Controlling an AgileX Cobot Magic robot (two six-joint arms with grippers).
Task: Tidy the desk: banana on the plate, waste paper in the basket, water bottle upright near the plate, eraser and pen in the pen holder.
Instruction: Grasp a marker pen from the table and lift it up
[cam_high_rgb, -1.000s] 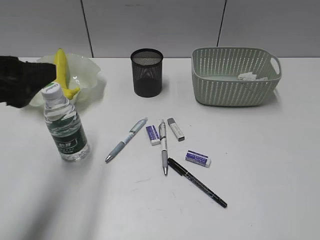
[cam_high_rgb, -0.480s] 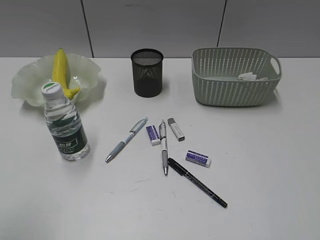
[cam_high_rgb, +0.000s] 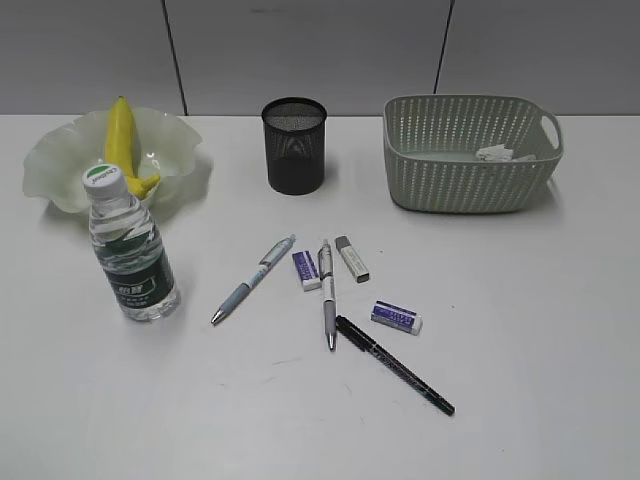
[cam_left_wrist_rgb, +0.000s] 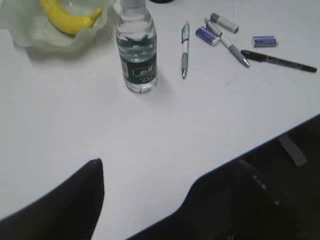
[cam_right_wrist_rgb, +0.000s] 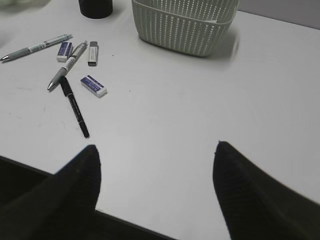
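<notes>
The dark arm at the exterior view's upper left a second ago is gone. Banana lies in the plate; water bottle upright beside. Wrist views show both pincers, left and right, spread and empty.

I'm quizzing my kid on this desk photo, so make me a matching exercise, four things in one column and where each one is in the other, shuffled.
Things:
1. banana
2. waste paper
3. water bottle
4. black pen

Places:
A. in the basket
B. lying on the desk, nearest the camera
C. on the plate
D. standing upright in front of the plate

Pairs: 1-C, 2-A, 3-D, 4-B
</notes>
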